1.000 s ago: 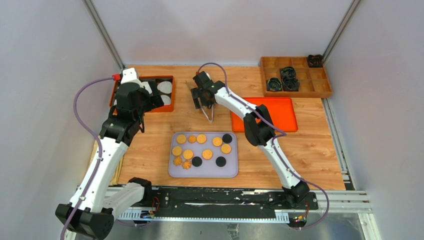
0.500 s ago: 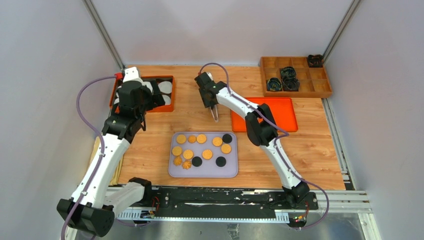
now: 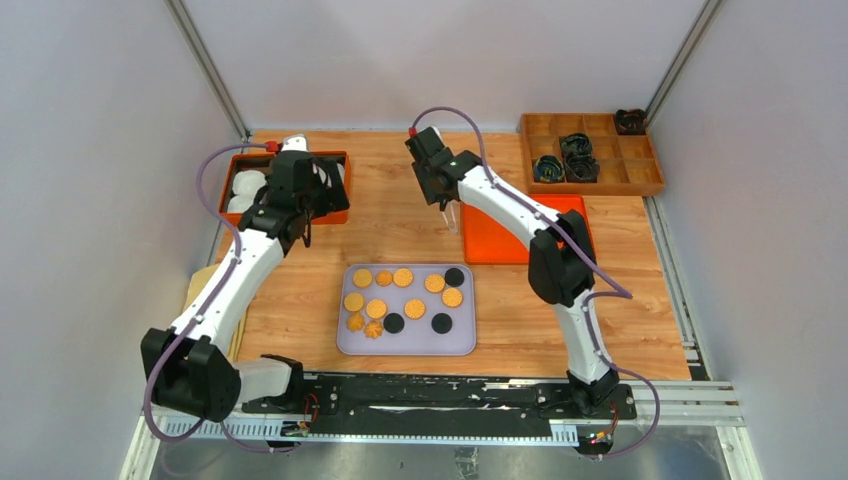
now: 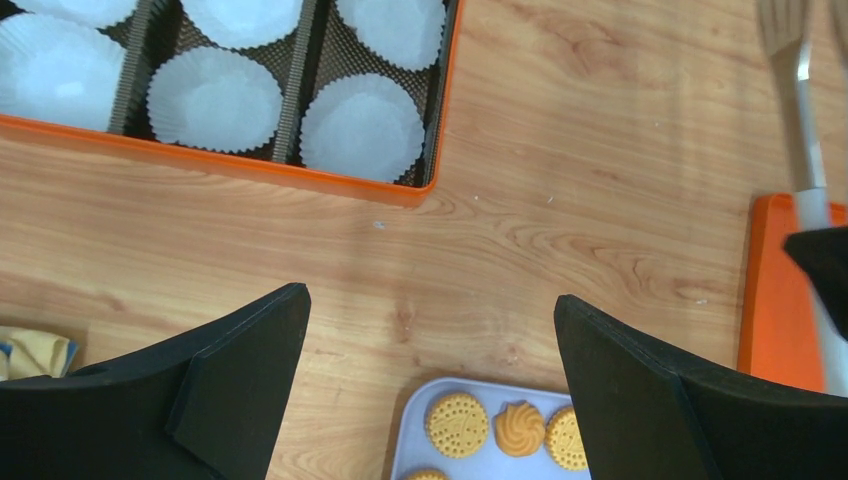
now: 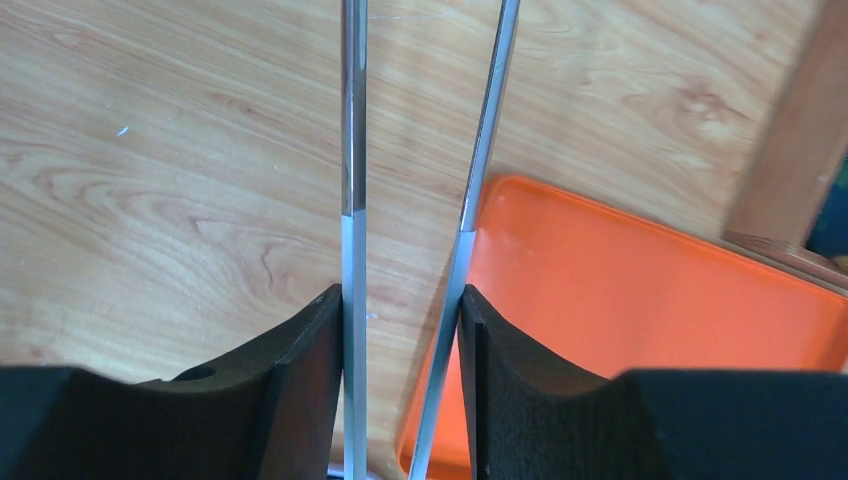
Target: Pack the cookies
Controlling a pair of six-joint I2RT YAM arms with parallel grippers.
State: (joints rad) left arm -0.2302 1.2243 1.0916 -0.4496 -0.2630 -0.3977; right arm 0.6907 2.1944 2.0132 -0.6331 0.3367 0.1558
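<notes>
Clamping metal tongs [image 5: 351,150], right gripper [image 5: 400,300] hangs at corner of flat orange tray [image 3: 485,248]; cookies [image 3: 403,277] lie nearward, slightly left; left gripper [image 4: 430,300] gapes wide, empty

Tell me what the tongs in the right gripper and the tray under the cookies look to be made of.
The tongs: thin metal strips, likely stainless steel, polished; they carry bright mirror-like glints. The tray: probably plastic, pale lavender, smooth and matte, with rounded corners; the look leaves it open.
</notes>
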